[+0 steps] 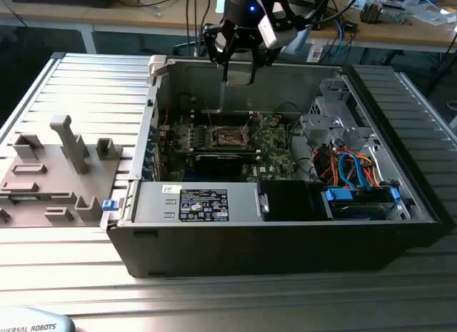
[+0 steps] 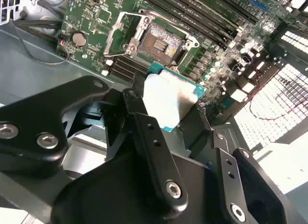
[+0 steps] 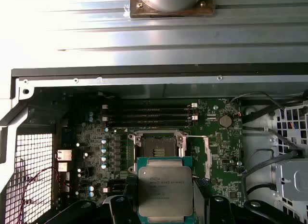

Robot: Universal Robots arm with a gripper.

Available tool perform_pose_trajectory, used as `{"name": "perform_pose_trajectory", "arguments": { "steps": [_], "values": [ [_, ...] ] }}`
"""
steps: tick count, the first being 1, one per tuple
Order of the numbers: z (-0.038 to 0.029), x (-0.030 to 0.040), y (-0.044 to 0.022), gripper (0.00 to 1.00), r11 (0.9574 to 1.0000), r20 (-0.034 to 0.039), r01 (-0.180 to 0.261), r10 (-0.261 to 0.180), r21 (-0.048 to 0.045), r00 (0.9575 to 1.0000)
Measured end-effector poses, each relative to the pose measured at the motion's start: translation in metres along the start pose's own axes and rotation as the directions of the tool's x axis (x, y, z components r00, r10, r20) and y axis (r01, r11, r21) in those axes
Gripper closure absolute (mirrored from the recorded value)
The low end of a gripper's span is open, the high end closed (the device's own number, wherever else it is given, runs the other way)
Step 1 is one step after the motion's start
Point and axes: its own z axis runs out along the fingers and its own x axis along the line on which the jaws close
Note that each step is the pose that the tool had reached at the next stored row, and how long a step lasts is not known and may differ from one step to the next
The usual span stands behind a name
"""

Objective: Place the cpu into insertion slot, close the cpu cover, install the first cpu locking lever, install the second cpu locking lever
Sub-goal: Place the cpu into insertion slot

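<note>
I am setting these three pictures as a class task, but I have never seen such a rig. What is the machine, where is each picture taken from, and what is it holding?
This is one robot arm with a gripper at its end. The exterior view comes from a camera off the arm: an open computer case lies on a ribbed metal table, with a grey fixture tray at the exterior view's left. Both wrist views come from cameras riding on the arm. The gripper is shut on the cpu, a small square chip with a silver top, held above the green motherboard. The insertion slot, the dark square socket, is empty, so the chip is not yet placed.
</note>
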Motion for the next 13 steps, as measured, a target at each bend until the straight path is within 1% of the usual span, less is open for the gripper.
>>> {"name": "perform_pose_trajectory", "arguments": {
  "steps": [2,13],
  "values": [
    [0.0008,0.0012,-0.0001,0.46,1.0000,0.0000,0.000,0.000,-0.0001,1.0000],
    [0.0012,0.0013,-0.0001,0.46,1.0000,0.0001,0.000,0.000,-0.0001,1.0000]
  ]
}}
